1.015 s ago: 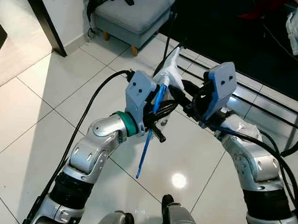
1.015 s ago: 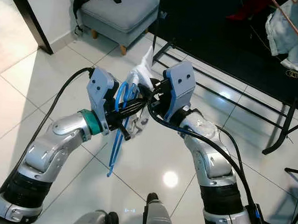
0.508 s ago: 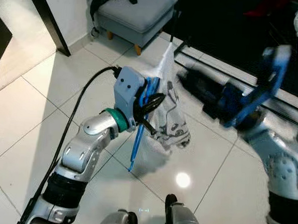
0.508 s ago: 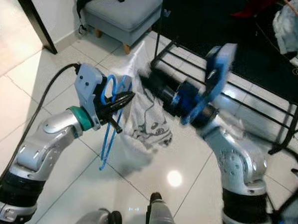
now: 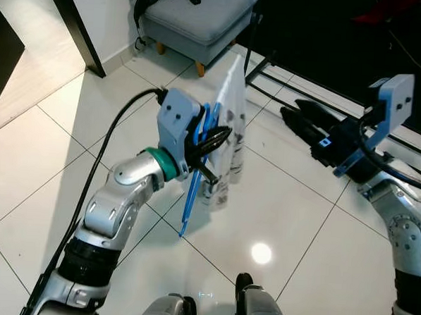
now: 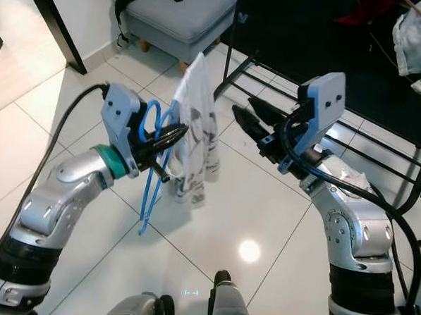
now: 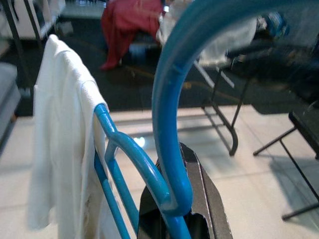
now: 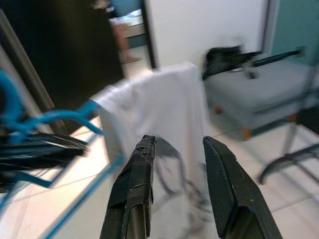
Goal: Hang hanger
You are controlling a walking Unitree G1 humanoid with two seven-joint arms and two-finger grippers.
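The left gripper [image 6: 171, 136] is clamped tight on a blue hanger [image 6: 150, 175], held up over the tiled floor [image 6: 50, 121] in front of the robot, its hook curling over the fingers and its frame hanging down — a white shirt [image 6: 194, 139] draped on it, sagging on the side toward the other arm. The right gripper [image 6: 254, 114] sits off to the right, near the shirt but apart from it, fingers [image 8: 137, 184] spread with nothing between them. Behind both stand a black rack [image 6: 380, 149] and a grey footstool [image 6: 177, 14].
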